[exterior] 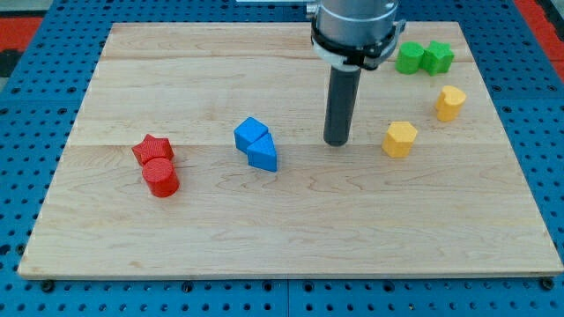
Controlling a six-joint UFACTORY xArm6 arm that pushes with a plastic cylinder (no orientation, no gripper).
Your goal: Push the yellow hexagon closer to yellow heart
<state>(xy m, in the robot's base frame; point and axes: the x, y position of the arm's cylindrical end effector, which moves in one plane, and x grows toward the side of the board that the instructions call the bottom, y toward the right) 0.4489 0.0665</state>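
On the worktop (291, 211), the tool's tip (336, 141) rests left of the yellow hexagon (399, 139), apart from it; being a plain rod, it grips nothing. The yellow heart (450, 102) lies up-right. An off-centre push could spin the hexagon aside.

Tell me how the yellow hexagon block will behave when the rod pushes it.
The small yellow hexagon block sits flat and squat, so it should slide, not tip. Its flat facets may make it rotate if my tip, now at its left, strikes off-centre. The smooth wooden board likely offers little resistance.
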